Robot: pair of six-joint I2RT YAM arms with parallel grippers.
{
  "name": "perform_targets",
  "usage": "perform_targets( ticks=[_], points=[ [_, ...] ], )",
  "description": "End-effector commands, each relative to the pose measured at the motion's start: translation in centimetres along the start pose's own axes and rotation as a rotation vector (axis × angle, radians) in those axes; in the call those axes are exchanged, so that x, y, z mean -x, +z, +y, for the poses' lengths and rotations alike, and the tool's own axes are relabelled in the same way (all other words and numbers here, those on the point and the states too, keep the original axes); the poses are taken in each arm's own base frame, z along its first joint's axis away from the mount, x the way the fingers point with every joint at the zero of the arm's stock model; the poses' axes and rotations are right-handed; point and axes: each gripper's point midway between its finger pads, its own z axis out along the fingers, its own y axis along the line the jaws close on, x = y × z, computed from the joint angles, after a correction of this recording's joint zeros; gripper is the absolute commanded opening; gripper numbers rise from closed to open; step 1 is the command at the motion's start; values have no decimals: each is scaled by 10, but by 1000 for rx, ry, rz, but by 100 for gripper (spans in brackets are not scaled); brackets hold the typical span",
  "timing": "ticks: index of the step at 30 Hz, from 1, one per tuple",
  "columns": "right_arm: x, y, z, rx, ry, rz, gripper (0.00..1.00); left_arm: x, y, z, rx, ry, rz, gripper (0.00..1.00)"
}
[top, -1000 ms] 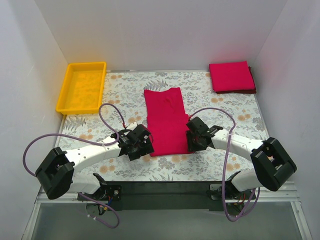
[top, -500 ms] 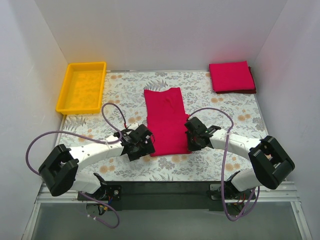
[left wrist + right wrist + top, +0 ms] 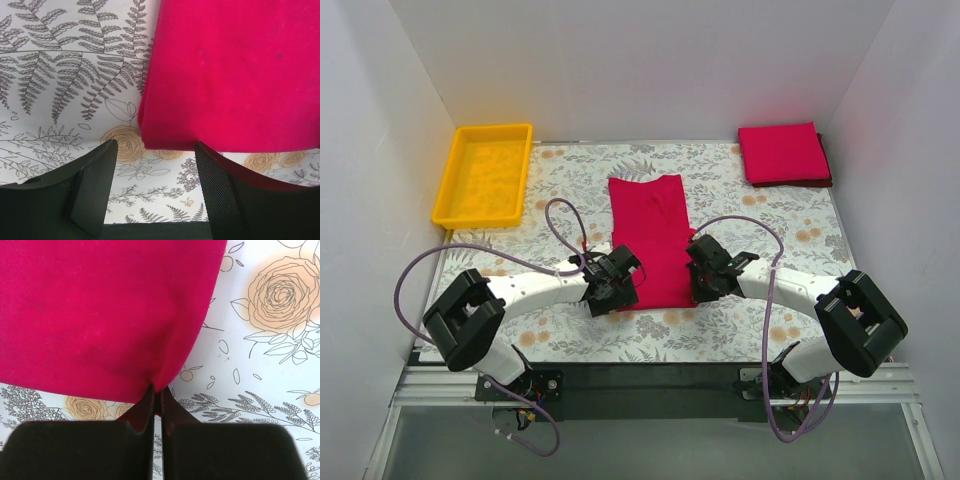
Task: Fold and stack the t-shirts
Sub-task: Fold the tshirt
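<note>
1. Left claw (image 3: 154,149): my jaws stand wide apart and hold nothing. They sit low at the near left corner of the t-shirt (image 3: 648,235). The left finger (image 3: 92,172) is over bare worktop (image 3: 750,210), and the right finger (image 3: 215,185) is at the near hem of the cloth. The corner of the cloth lies between the two.

2. Right claw (image 3: 156,390): my jaws are pressed together on the near hem of the same t-shirt, close to its near right corner. The cloth puckers into a small fold at the fingertips.

3. T-shirt: it lies flat in the middle of the worktop as a long red strip, folded lengthwise. It runs from between my two claws toward the far wall.

4. Stack of folded t-shirts (image 3: 783,152): it rests at the far right corner of the worktop, well apart from both claws. A square red fold lies on top. A darker red layer shows along its right and near edges.

5. Tray (image 3: 445,195): yellow, at the far left corner of the worktop. Its yellow floor shows from wall to wall.
</note>
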Motion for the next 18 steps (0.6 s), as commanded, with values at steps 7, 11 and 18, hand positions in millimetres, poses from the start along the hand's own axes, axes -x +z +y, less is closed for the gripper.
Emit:
perform_targets(
  ticks=[7, 11, 18],
  points=[
    [-89, 14, -40, -127, -61, 299, 1, 8, 2, 15, 124, 5, -54, 56],
    [-90, 13, -40, -128, -67, 302, 1, 13, -4, 13, 110, -1, -80, 55],
    [-89, 14, -40, -127, -70, 303, 1, 16, 2, 7, 122, 41, -78, 54]
  ],
)
